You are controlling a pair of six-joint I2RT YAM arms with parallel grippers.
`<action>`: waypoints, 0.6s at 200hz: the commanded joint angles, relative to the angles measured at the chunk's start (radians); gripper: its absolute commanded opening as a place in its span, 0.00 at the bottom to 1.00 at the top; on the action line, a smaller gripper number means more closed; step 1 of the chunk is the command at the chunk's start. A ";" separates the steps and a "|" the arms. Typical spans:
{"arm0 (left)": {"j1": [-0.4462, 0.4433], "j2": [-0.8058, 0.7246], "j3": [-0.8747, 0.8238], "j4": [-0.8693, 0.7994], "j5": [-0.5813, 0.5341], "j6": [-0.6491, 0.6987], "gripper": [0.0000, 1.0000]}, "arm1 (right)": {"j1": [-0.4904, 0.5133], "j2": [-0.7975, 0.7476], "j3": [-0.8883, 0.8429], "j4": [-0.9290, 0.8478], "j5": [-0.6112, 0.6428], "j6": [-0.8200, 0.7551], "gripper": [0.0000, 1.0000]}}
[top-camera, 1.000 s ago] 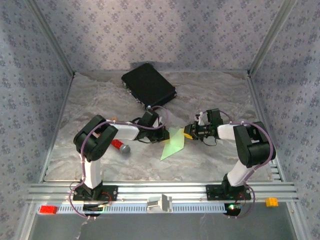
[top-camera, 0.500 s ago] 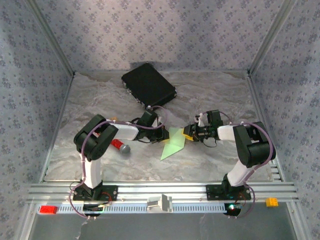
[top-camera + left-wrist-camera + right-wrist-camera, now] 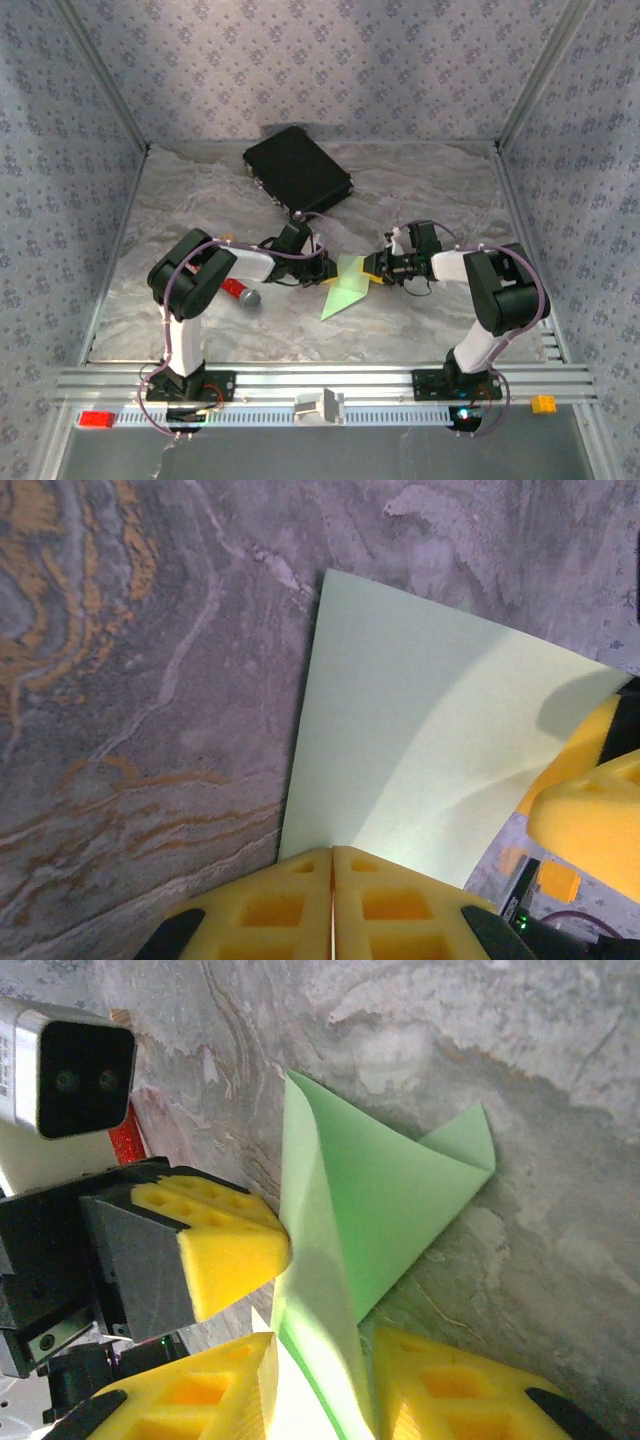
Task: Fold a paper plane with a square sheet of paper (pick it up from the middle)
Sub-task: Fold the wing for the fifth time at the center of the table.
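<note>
The square sheet of paper point(image 3: 347, 288) is light green and creased into a triangle on the table between both arms. One flap stands raised. My left gripper point(image 3: 329, 270) comes from the left and is shut, its yellow pads point(image 3: 280, 900) pressed together on the paper's point(image 3: 420, 740) near edge. My right gripper point(image 3: 377, 267) comes from the right. In the right wrist view its pads point(image 3: 455, 1390) stand apart, with the raised flap of paper point(image 3: 390, 1180) between them. The left gripper's yellow pad point(image 3: 215, 1240) touches the paper's left edge there.
A black rectangular case point(image 3: 298, 170) lies at the back of the table. A red-handled tool with a grey head point(image 3: 240, 293) lies by the left arm. A red block point(image 3: 97, 419) and an orange block point(image 3: 543, 404) sit on the front rail. Patterned walls close three sides.
My right gripper has edged left onto the paper. The paper's upper flap has risen slightly between the two grippers. The left gripper has shifted only slightly.
</note>
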 commanded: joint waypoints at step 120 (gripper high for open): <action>-0.007 0.041 -0.030 0.019 -0.053 -0.012 0.08 | 0.060 -0.115 -0.165 0.166 0.082 0.160 0.25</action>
